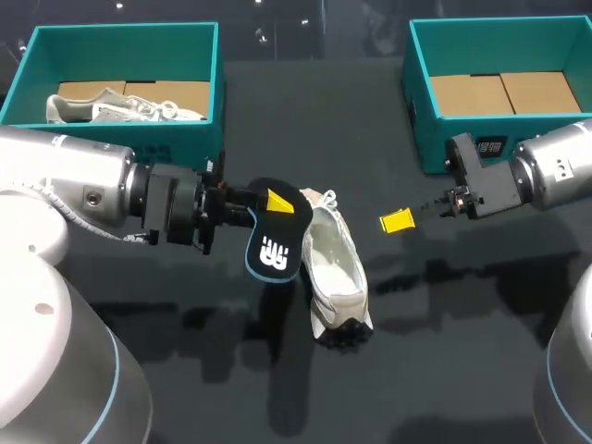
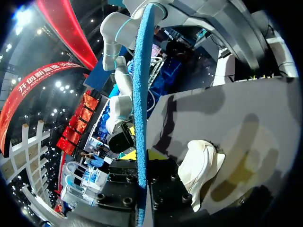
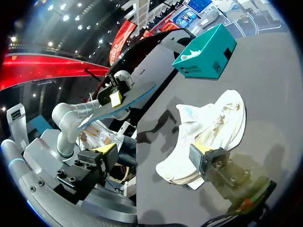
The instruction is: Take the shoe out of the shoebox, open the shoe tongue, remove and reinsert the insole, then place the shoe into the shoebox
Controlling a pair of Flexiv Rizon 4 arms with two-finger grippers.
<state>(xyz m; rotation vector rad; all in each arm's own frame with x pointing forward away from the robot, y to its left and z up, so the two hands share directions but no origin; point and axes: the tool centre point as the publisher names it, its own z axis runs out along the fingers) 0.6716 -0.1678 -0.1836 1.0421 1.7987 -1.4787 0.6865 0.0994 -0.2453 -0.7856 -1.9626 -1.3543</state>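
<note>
The black insole [image 1: 274, 245] with a white logo is clamped by its edge in my left gripper [image 1: 266, 207], which is shut on it and holds it above the table just left of the white shoe [image 1: 333, 270]. In the left wrist view the insole [image 2: 139, 94] stands edge-on between the fingers of the left gripper [image 2: 143, 182], with the shoe [image 2: 201, 165] lying on the table beside it. My right gripper [image 1: 400, 221] hovers open to the right of the shoe. In its own view the right gripper [image 3: 154, 150] has its fingers spread wide with the shoe [image 3: 213, 125] ahead of them.
A teal shoebox [image 1: 215, 74] at the back left holds a second pale shoe [image 1: 120, 108]. Another teal shoebox [image 1: 421, 102] at the back right shows only its cardboard floor. The left box [image 3: 203, 59] also appears beyond the shoe in the right wrist view.
</note>
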